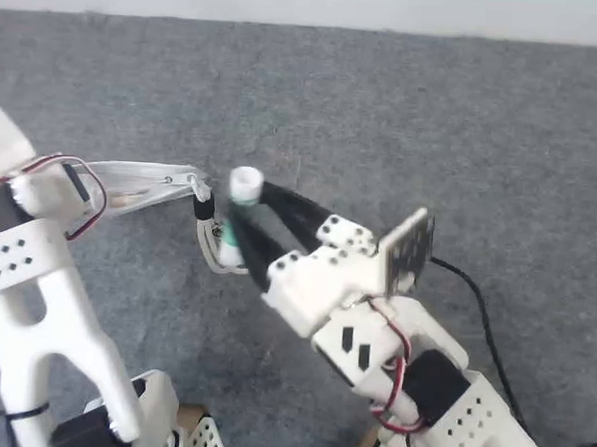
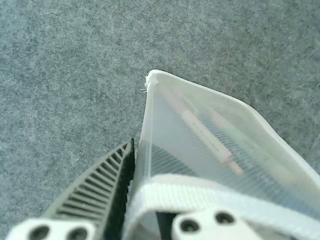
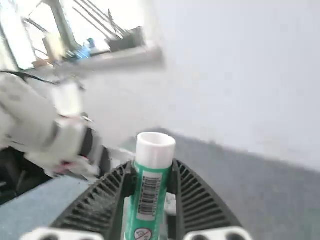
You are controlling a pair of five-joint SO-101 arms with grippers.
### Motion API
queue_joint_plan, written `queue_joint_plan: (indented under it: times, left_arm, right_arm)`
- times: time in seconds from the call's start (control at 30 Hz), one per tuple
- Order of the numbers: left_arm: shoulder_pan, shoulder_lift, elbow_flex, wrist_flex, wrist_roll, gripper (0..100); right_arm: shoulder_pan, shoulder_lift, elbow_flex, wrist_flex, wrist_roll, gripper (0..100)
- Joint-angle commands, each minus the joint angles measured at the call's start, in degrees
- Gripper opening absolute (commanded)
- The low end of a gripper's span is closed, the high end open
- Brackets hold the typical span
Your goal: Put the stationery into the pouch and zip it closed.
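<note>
Two grippers, both busy: my right gripper (image 3: 152,169) is clamped around a green glue stick (image 3: 149,192), cap up, right beside the mesh pouch (image 2: 167,120). My left gripper (image 2: 142,195) pinches the pouch's edge, pens (image 2: 205,136) inside.

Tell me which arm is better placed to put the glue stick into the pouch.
The right arm: its jaws hold the glue stick close to the pouch, while the left arm's jaws are occupied holding the pouch.
</note>
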State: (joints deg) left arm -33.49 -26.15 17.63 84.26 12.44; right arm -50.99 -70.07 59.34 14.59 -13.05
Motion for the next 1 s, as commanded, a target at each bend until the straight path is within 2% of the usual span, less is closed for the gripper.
queue_joint_plan:
  times: [0.0, 0.17, 0.33, 0.43, 0.7, 0.97]
  left_arm:
    - [-0.7, 0.6, 1.0, -1.4, 0.4, 1]
    - [-0.7, 0.6, 1.0, -1.4, 0.4, 1]
    - [-0.7, 0.6, 1.0, -1.4, 0.4, 1]
    - [-0.7, 0.6, 1.0, -1.4, 0.4, 1]
    - [-0.7, 0.6, 1.0, -1.4, 0.4, 1]
    - [-0.7, 0.6, 1.0, -1.4, 0.4, 1]
  right_arm:
    - [-4.9, -1.0, -0.4, -8.7, 3.6, 0.6]
    - [-8.1, 3.3, -0.8, -20.7, 6.0, 0.6]
    - [-8.4, 14.4, -1.1, -38.4, 5.8, 0.6]
    - [-8.2, 22.8, -3.6, -45.4, 6.0, 0.6]
    - [-8.3, 41.6, -12.9, -53.5, 5.9, 0.6]
    - [-8.0, 53.1, -15.6, -59.1, 6.2, 0.6]
